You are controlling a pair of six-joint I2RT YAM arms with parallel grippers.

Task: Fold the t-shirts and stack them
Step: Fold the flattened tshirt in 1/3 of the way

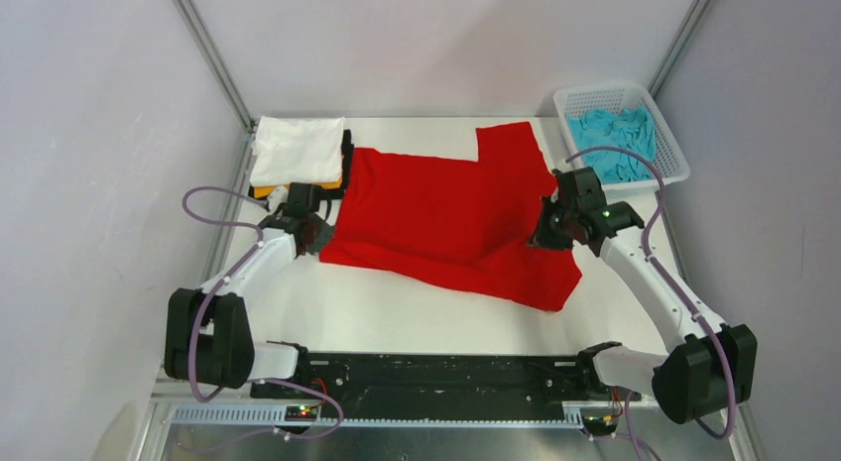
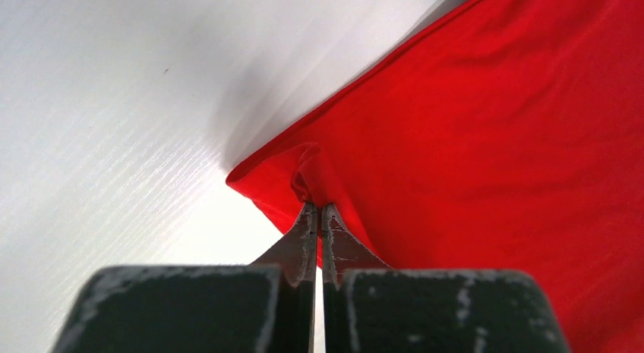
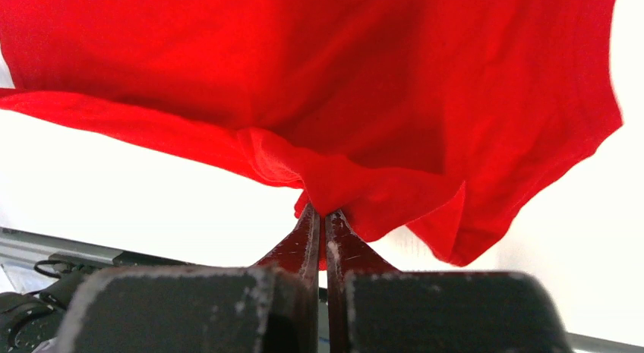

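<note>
The red t-shirt lies spread across the middle of the table, one sleeve pointing to the back. My left gripper is shut on its near left corner, seen as a pinched fold of the red t-shirt between my left gripper tips. My right gripper is shut on its near side and lifts the red t-shirt off the table; my right gripper holds a bunched fold. A folded white t-shirt tops a stack at the back left, over yellow-orange and black ones. The turquoise t-shirt lies crumpled in the basket.
The white mesh basket stands at the back right corner. The folded stack sits close to the left gripper. The white table shows bare between the shirt and the arm bases. Grey walls close in on both sides.
</note>
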